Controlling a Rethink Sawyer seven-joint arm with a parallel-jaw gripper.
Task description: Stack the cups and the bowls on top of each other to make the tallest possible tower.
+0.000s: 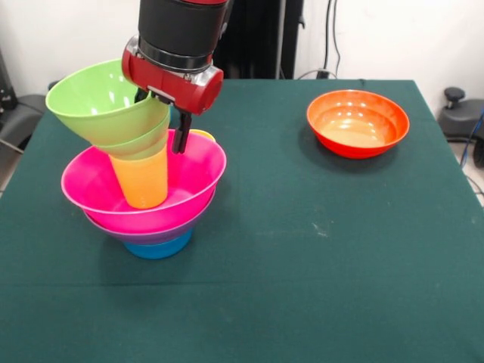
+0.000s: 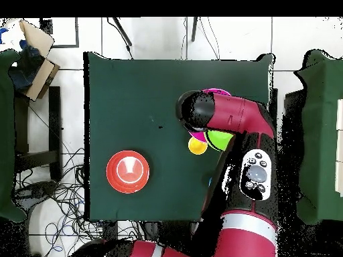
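Observation:
The tower stands at the table's left in the front view: a blue bowl (image 1: pixel 159 246) at the base, a purple bowl (image 1: pixel 151 234) on it, then the wide pink bowl (image 1: pixel 197 178). An orange-yellow cup (image 1: pixel 142 181) stands in the pink bowl. On the cup sits a green bowl (image 1: pixel 144 142), and a big lime green bowl (image 1: pixel 94 98) tilts to the left on top. My gripper (image 1: pixel 165 121) is open at the lime bowl's right rim, with one black finger (image 1: pixel 180 140) outside it. An orange bowl (image 1: pixel 357 122) (image 2: pixel 127 171) lies apart.
A yellow cup (image 1: pixel 203 136) (image 2: pixel 197 146) peeks out behind the pink bowl's rim. In the overhead view my arm (image 2: pixel 228 117) covers most of the tower, leaving a pink edge (image 2: pixel 216 92) and a lime patch (image 2: pixel 218 139) showing. Cables and chairs surround the table.

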